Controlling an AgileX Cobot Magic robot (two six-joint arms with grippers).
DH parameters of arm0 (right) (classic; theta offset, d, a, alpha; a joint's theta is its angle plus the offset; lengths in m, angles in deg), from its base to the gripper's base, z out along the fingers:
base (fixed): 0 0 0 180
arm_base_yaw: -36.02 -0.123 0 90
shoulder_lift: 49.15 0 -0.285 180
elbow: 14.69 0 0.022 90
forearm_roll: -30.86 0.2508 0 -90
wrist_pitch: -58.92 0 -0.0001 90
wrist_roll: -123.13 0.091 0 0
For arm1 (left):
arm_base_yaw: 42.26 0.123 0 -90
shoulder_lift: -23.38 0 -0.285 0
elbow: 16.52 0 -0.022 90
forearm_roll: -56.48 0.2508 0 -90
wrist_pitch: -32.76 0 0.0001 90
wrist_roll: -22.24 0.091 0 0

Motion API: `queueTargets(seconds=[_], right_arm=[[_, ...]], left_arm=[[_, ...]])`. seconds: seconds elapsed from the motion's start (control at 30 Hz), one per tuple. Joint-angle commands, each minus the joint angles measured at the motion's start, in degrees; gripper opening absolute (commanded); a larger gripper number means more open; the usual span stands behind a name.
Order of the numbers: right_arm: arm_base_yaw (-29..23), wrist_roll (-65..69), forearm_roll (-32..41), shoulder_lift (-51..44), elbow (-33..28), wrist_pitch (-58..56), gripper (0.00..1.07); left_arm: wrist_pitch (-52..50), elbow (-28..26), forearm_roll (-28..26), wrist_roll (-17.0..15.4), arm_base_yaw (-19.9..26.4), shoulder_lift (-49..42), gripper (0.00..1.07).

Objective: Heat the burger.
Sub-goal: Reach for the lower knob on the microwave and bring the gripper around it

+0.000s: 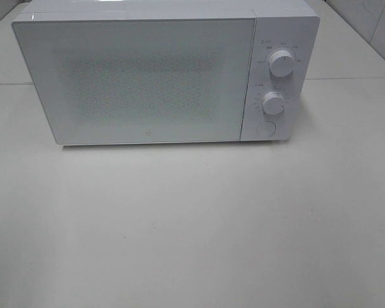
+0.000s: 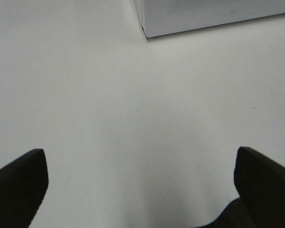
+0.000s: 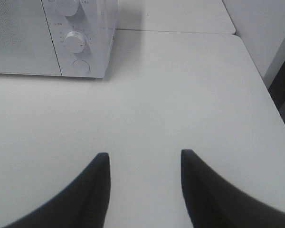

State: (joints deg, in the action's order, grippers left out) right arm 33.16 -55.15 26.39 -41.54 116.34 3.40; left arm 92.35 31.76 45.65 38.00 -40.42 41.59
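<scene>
Left gripper (image 2: pixel 140 154) is released, jaws spread wide with nothing between them, over bare table in front of the microwave's door-side corner. Right gripper (image 3: pixel 145 154) has its jaws partway apart, also empty, in front of the microwave's control side. Grippers show only in the wrist views, not the high view.

Table (image 1: pixel 192 224): white. The high and right wrist views show its edge, out past the microwave's control side.

Microwave (image 1: pixel 154 77): white, door (image 1: pixel 141 80) closed, window speckled, can't see inside.

Panel: upper knob (image 1: pixel 282 63), lower knob (image 1: pixel 273 102) under it, round button (image 1: pixel 265 128) lowest.

Burger: no view shows it, can't tell where it is.
</scene>
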Motion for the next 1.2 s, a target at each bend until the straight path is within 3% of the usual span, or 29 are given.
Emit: queueTargets(seconds=[0.03, 0.17, 0.47, 1.2], right_arm=[[0.0, -0.3, -0.3, -1.6, -0.2, 0.4, 0.49], [0.0, -0.3, -0.3, -1.6, -0.2, 0.4, 0.49], [0.0, -0.3, -0.3, -1.6, -0.2, 0.4, 0.49], [0.0, -0.3, -0.3, -1.6, -0.2, 0.4, 0.49]], left_arm=[[0.1, 0.2, -0.2, -0.4, 0.3, -2.3, 1.02], [0.1, 0.2, 0.1, -0.8, 0.3, -6.3, 1.02], [-0.2, 0.4, 3.8, -6.1, 0.3, -12.1, 1.02], [-0.2, 0.4, 3.7, -6.2, 0.1, -12.1, 1.02]])
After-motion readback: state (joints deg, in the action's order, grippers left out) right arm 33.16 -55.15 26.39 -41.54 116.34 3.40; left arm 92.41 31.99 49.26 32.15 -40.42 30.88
